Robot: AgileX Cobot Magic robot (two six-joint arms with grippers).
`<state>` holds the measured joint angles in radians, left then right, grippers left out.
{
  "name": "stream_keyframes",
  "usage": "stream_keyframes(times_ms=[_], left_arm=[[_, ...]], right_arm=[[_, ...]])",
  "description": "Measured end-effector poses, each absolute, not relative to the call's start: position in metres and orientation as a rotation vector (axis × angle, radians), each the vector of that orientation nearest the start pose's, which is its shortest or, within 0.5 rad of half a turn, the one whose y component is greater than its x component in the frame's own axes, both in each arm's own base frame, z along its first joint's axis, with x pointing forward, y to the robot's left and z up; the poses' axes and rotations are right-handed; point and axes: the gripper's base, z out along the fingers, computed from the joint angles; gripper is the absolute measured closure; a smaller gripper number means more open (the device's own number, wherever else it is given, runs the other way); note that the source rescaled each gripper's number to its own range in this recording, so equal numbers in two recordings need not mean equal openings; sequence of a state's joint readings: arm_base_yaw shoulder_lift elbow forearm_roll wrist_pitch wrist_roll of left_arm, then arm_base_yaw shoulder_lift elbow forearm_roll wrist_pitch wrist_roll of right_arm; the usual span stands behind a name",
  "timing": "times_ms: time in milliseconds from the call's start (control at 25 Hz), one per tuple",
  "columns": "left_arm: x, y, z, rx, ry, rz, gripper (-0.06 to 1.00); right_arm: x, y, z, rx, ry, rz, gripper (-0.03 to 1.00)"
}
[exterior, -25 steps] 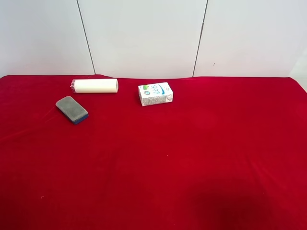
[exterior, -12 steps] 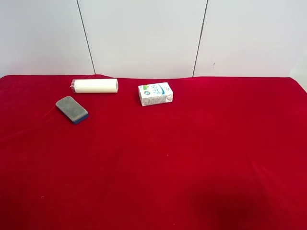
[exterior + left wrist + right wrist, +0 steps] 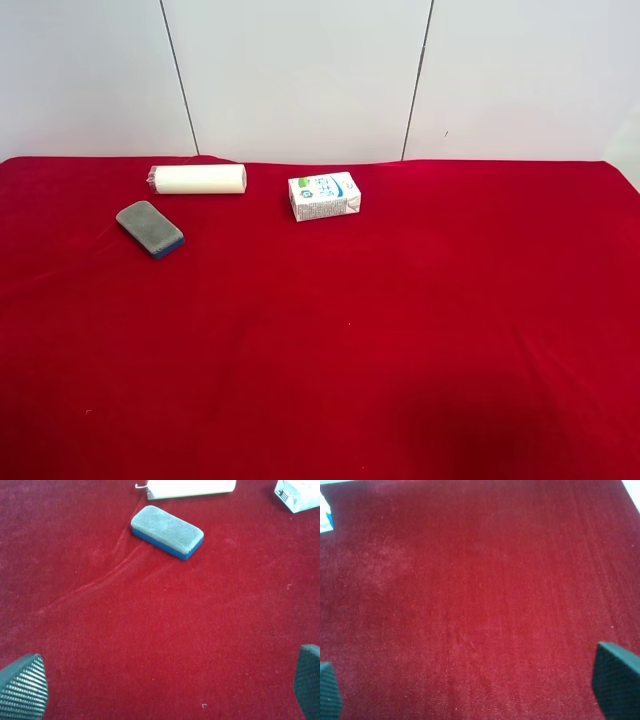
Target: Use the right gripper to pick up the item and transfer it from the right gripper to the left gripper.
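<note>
The board eraser [image 3: 150, 228], grey felt face up on a dark blue base, lies flat on the red cloth at the far left of the exterior high view, apart from the other things. It also shows in the left wrist view [image 3: 167, 531], well ahead of my left gripper [image 3: 165, 690]. My left gripper is open and empty, its fingertips [image 3: 22, 687] wide apart above bare cloth. My right gripper [image 3: 475, 685] is open and empty over bare cloth, its fingertips [image 3: 615, 685] spread wide. Neither arm shows in the exterior high view.
A cream cylinder [image 3: 198, 179] lies just behind the eraser; it also shows in the left wrist view [image 3: 190, 487]. A white printed carton [image 3: 324, 196] stands further right, and its corner shows in the right wrist view [image 3: 324, 517]. A crease [image 3: 95, 582] runs across the red cloth [image 3: 400, 330]. A grey wall stands behind.
</note>
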<state>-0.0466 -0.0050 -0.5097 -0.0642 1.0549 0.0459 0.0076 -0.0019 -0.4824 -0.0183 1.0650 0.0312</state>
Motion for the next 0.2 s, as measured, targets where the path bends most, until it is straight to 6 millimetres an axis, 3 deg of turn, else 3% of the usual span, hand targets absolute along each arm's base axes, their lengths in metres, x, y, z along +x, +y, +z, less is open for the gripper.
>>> stream_keyframes(times_ms=[200], left_arm=[[-0.0069, -0.0048, 0.2805, 0.097, 2.021, -0.077, -0.04]], right_arm=[[-0.0034, -0.0015, 0.2720, 0.025, 2.064, 0.002, -0.03]])
